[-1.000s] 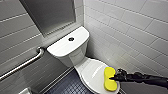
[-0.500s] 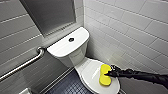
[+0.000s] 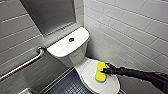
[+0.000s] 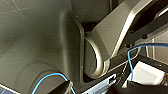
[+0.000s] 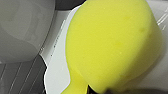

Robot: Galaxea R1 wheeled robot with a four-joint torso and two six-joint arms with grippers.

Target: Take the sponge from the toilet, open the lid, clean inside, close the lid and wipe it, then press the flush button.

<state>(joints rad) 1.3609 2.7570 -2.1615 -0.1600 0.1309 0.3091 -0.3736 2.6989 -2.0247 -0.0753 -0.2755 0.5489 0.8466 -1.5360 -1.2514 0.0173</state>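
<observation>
Tiled bathroom, sponge on closed lid (right jaws gripping it)

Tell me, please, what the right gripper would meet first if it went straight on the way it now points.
The sponge, which the right gripper touches on the lid; beyond it, probably the tank.

Sponge on the closed lid, toilet on the dark tiled floor.
I see the yellow sponge lying flat on the white lid, on the half nearer the tank. The toilet itself stands on the floor of small dark tiles.
</observation>
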